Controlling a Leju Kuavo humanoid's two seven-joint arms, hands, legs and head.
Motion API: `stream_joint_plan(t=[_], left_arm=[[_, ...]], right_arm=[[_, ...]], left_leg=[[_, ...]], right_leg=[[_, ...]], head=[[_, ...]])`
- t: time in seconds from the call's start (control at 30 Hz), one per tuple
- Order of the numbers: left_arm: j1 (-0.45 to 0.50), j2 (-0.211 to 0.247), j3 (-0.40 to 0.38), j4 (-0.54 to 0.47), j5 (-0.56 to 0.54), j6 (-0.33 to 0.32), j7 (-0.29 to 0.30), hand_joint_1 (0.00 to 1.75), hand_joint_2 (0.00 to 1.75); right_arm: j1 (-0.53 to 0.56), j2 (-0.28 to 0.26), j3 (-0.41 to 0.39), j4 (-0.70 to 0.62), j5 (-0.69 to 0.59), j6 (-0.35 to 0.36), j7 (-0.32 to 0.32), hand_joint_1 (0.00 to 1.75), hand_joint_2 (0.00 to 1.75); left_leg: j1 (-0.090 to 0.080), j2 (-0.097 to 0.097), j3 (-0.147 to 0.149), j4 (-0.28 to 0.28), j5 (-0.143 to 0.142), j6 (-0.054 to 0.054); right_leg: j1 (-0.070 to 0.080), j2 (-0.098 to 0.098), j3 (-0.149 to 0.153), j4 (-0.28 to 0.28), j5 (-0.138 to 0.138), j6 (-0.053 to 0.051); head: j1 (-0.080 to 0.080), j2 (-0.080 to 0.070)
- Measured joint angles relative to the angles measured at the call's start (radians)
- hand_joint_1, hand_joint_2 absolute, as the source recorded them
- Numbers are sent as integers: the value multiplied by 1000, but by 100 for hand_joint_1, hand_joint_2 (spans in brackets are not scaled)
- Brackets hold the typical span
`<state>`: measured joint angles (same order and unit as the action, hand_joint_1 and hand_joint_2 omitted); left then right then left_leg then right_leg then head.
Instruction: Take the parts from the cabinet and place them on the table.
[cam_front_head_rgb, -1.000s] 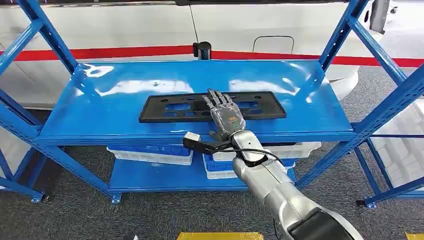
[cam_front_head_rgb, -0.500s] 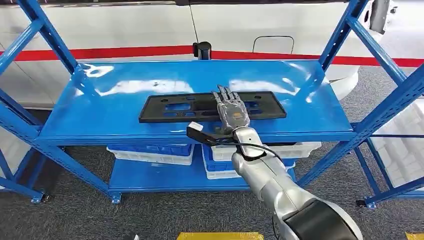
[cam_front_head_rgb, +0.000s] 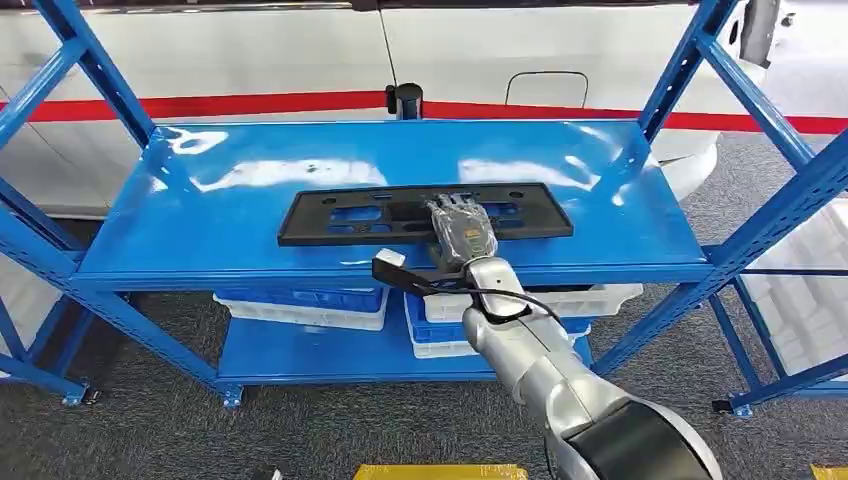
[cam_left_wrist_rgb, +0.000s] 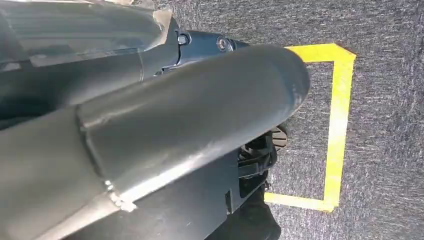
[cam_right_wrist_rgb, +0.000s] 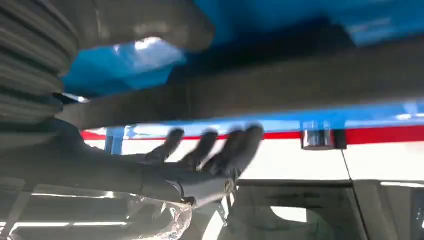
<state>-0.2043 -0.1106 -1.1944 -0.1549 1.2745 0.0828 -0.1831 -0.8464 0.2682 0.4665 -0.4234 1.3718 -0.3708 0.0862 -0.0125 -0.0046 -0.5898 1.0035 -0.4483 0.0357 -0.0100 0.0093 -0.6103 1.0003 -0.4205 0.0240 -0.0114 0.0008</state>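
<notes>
A long flat black plastic part (cam_front_head_rgb: 340, 215) with cut-outs lies along the middle of the blue cabinet's top shelf (cam_front_head_rgb: 190, 235). My right hand (cam_front_head_rgb: 462, 232) reaches over the shelf's front edge and lies over the part, right of its middle, fingers pointing to the back. In the right wrist view the part is a dark band (cam_right_wrist_rgb: 300, 85) close to my hand (cam_right_wrist_rgb: 200, 165). There the fingers are bent and apart, with a gap between them and the part. Nothing is in the hand.
Blue slanted rack posts (cam_front_head_rgb: 700, 60) frame the shelf on both sides. White and blue bins (cam_front_head_rgb: 300, 305) stand on the lower shelf. A white vehicle with a red stripe (cam_front_head_rgb: 250, 103) stands behind. Yellow tape (cam_left_wrist_rgb: 340, 125) marks the grey carpet.
My right hand has moved forward and to the right over the black part and has come down closer to it; its fingers look shorter now. The part has not moved.
</notes>
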Motion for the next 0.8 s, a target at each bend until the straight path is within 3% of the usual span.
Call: stream_joint_plan(t=[0.5,0.53,0.8], left_arm=[[-5,0,-14,0,-5,-1,11,0,0],[-5,0,-14,0,-6,-2,11,0,175],[-6,1,-21,0,3,3,35,0,175]], right_arm=[[13,2,-47,-8,33,-12,-14,175,175],[13,2,-48,-9,33,-12,-15,175,175],[17,2,-65,-12,48,-43,-41,175,175]], left_leg=[[0,0,0,0,0,0],[0,0,0,0,0,0],[0,0,0,0,0,0]], right_leg=[[0,0,0,0,0,0],[0,0,0,0,0,0],[0,0,0,0,0,0]], head=[[0,0],[0,0],[0,0]])
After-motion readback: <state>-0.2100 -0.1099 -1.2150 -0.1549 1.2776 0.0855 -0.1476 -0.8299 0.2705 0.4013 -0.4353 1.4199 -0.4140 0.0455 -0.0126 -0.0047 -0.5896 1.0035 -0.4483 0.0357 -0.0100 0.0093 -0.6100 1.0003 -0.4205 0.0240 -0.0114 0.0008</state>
